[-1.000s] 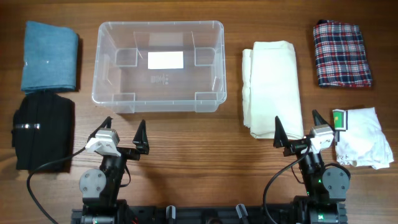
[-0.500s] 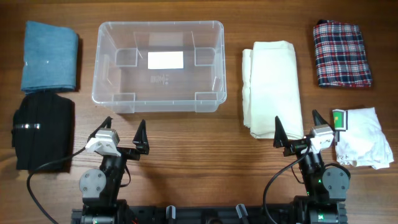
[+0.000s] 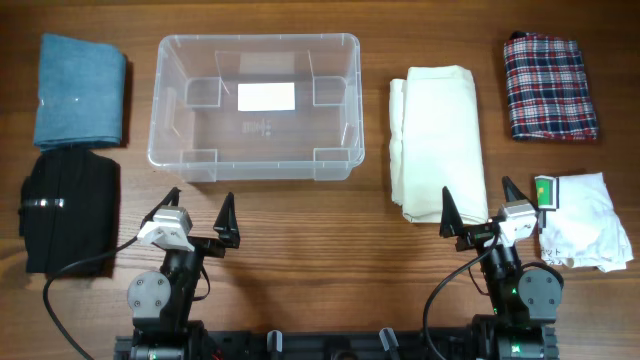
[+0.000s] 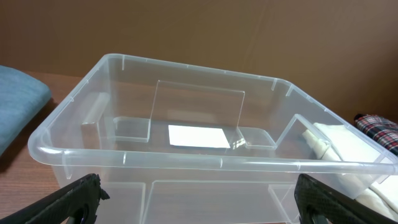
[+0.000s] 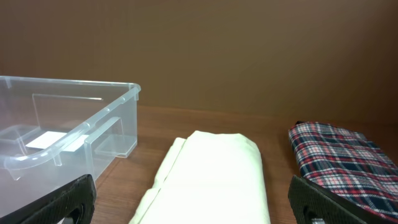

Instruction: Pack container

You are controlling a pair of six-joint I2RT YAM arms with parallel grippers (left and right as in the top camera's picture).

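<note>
The clear plastic container (image 3: pixel 160 100) stands at the back centre-left of the table, with a white label (image 3: pixel 266 97) on its base and nothing in it. It fills the left wrist view (image 4: pixel 186 160) and shows at the left of the right wrist view (image 5: pixel 37 152). My left gripper (image 3: pixel 197 212) is open and empty, just in front of the container. My right gripper (image 3: pixel 480 207) is open and empty, at the near end of a folded cream cloth (image 3: pixel 436 135), which also shows in the right wrist view (image 5: pixel 214 180).
A folded blue cloth (image 3: pixel 80 90) and a folded black garment (image 3: pixel 70 210) lie left of the container. A plaid cloth (image 3: pixel 549 88) lies at the back right, also in the right wrist view (image 5: pixel 342 158). A folded white cloth with a green patch lies at the right front.
</note>
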